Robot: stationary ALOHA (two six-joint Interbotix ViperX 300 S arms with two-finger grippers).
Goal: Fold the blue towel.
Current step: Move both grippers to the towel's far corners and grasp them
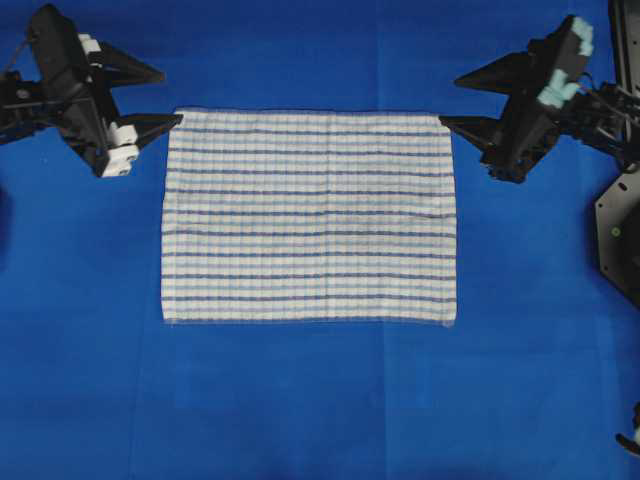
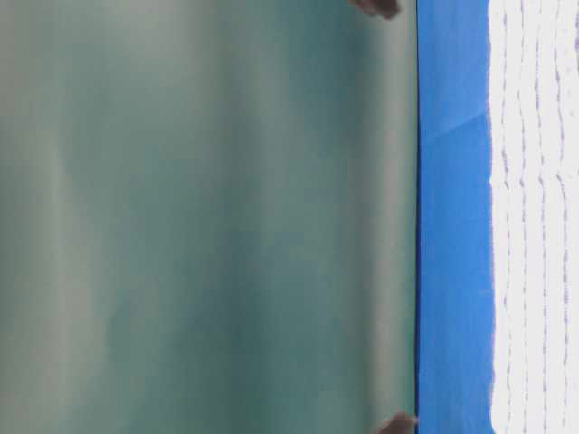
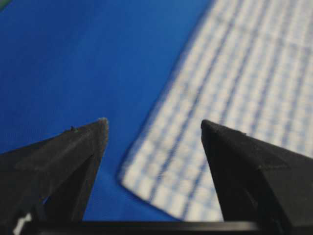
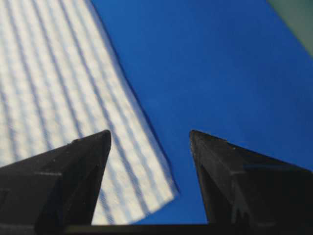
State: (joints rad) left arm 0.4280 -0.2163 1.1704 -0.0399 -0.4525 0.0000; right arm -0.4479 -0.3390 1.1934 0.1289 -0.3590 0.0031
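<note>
Towel: white towel with blue stripes (image 1: 308, 216) lies flat in the middle of the picture on the blue sheet (image 1: 300, 410), ready to fold.
Left gripper (image 1: 168, 98): upper left, open wide, holds nothing, tips by the top left corner.
Right gripper (image 1: 450, 100): upper right, open, empty, tips by the top right corner.
Arms: both reach inward, low.

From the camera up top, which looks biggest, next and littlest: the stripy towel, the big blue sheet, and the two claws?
1. The plain blue sheet, which reaches every edge of the overhead view.
2. The blue-striped white towel, lying flat on it.
3. The left claw and right claw: both open and look about the same size, so I won't rank them.
</note>
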